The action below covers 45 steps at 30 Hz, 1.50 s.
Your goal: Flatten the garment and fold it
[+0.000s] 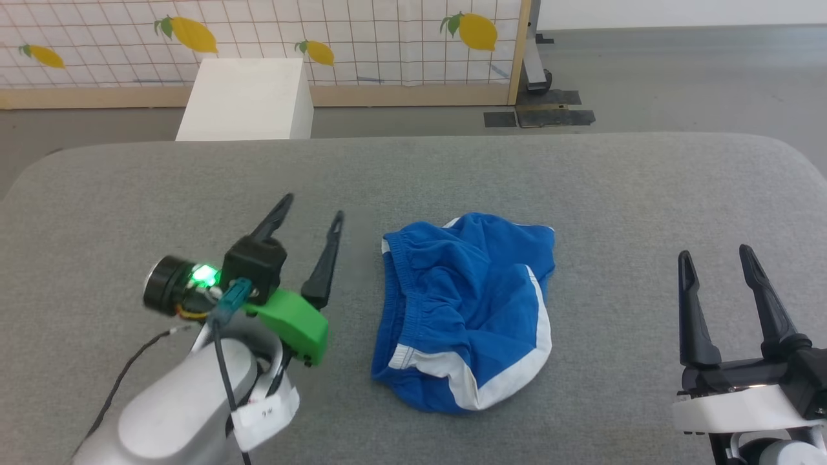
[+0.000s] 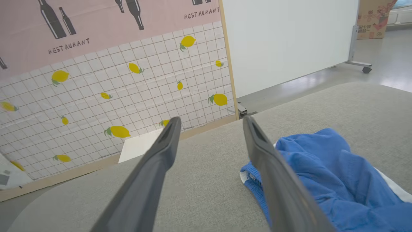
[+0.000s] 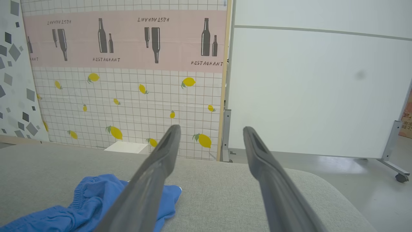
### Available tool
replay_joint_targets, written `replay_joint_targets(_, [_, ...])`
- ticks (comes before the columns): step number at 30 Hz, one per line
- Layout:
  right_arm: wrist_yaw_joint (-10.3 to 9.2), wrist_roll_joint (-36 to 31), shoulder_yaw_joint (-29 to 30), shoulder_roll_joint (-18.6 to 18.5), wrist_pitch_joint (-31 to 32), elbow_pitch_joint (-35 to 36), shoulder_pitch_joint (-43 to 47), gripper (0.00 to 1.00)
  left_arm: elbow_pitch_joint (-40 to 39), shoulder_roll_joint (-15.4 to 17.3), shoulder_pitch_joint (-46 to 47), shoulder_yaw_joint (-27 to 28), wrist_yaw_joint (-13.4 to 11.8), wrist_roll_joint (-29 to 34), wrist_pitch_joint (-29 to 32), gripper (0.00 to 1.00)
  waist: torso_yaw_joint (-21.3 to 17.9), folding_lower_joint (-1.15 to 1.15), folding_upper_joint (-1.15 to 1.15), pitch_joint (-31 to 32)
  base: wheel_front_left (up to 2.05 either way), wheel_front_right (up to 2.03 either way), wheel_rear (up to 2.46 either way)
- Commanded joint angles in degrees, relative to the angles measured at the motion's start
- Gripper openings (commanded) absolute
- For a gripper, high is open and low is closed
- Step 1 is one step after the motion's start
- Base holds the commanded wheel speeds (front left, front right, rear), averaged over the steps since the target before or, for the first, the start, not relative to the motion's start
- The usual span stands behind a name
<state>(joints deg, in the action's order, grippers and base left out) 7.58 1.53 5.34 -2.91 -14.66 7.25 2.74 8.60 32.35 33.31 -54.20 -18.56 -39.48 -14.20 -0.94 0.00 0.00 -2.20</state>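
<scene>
You have the garment [image 1: 465, 310] lying crumpled near the middle of the grey counter [image 1: 581, 174], not yet flattened. Your left tool [image 1: 312, 208] stands just beside its left edge, fingers spread wide with nothing between them. Your right tool [image 1: 714, 253] sits well apart on the other side, likewise wide and empty.

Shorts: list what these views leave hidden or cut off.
Head view: shorts lie bunched; own folds hide the underside.
Left wrist view: left hand finger covers their near corner; right edge crops them.
Right wrist view: right hand finger overlaps them; bottom edge crops them.
</scene>
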Motion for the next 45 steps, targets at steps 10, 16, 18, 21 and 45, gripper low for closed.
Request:
replay_joint_targets(10, [-0.09,0.36,0.82,0.03,-0.34,0.08,1.18,1.0,-9.29,-5.66,-18.92,21.69,-10.88,14.56,-0.78,1.0,1.55,0.0,0.0,0.51,0.0,0.0,0.0])
replay_joint_targets(16, [-0.09,0.99,0.99,0.03,-0.34,-0.25,1.59,1.0,-11.3,-10.66,-27.09,30.56,-4.34,20.87,-0.79,1.0,1.8,0.0,0.0,1.4,0.0,0.0,0.0])
replay_joint_targets(18, [-0.09,1.35,1.08,0.03,-0.34,-0.45,1.89,1.0,-11.45,-12.43,-29.05,33.31,-2.23,22.71,-0.79,1.0,1.82,0.0,0.0,1.76,0.0,0.0,0.0])
replay_joint_targets(21, [-0.09,1.76,1.07,0.03,-0.34,-0.76,2.31,1.0,-10.94,-14.57,-31.56,35.96,0.84,25.48,-0.79,1.0,1.75,0.0,0.0,2.25,0.0,0.0,0.0])
replay_joint_targets(45, [-0.09,3.73,0.17,0.03,-0.34,-3.01,4.2,1.0,-6.06,-26.79,-36.92,49.52,18.32,34.23,-0.8,1.0,2.34,0.0,0.0,2.95,0.0,0.0,0.0])
